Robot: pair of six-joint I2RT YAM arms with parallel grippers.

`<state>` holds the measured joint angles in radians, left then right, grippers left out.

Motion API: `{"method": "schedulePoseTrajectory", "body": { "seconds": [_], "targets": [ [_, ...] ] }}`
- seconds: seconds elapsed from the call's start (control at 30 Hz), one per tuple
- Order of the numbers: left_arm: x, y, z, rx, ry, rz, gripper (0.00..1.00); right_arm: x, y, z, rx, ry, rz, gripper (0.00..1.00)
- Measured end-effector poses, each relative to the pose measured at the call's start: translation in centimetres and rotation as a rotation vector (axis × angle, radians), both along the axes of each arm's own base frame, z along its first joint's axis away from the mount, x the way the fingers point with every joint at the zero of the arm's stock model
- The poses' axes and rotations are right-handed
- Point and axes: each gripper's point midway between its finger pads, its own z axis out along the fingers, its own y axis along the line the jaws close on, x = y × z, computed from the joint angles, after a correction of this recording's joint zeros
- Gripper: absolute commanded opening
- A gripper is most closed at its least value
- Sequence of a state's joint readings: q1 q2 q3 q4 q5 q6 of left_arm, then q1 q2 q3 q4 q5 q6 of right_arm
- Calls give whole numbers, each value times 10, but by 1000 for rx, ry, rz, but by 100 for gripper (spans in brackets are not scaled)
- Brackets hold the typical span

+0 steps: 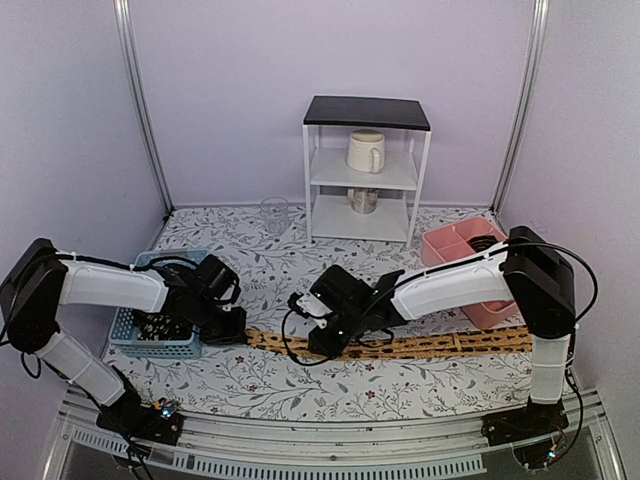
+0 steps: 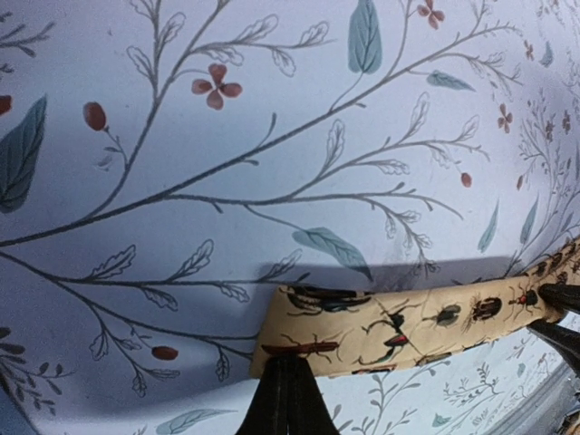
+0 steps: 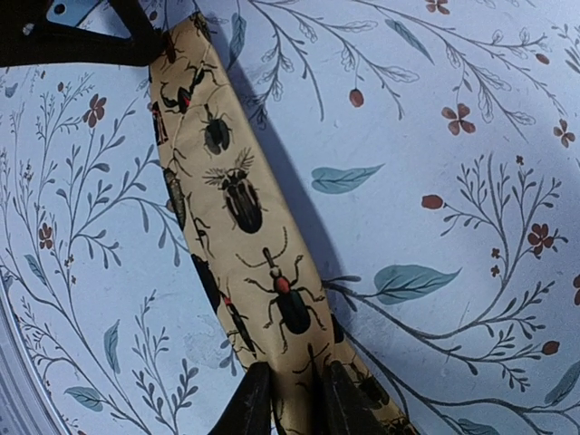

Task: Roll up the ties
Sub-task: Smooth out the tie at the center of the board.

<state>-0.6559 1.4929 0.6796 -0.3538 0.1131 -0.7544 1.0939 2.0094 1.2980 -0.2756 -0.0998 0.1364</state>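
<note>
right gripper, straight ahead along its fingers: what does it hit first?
Likely the tan tie and the table top just under it. The right gripper straddles the tan tie, which runs across the table to the left gripper's dark fingers holding its far end. Nothing lies between the right fingertips and the tie; depth is unclear.

No readable text, labels, brand names, numbers or signs appear in any of the three views. The tan tie [image 3: 237, 208] carries printed beetles and other insects, not letters. The counter [image 1: 400, 385] covering shows only a pattern of leaves, branches and small red flowers. The cream mug [image 1: 365, 151] on the white shelf unit [image 1: 365, 170] behind the tie has a plain side facing the camera, with no lettering visible on it.
</note>
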Motion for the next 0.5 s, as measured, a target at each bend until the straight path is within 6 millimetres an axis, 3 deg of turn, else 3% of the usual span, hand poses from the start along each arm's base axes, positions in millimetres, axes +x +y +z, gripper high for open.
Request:
{"method": "schedulePoseTrajectory", "body": {
  "seconds": [0.33,0.5],
  "targets": [
    [-2,1,3,-1,7,8,0,-7,-1,-7,16,41,-35,32],
    [-1,-1,23,-38,-21,15,0,-7,-2,-5,38,45,-53,30]
  ]
}}
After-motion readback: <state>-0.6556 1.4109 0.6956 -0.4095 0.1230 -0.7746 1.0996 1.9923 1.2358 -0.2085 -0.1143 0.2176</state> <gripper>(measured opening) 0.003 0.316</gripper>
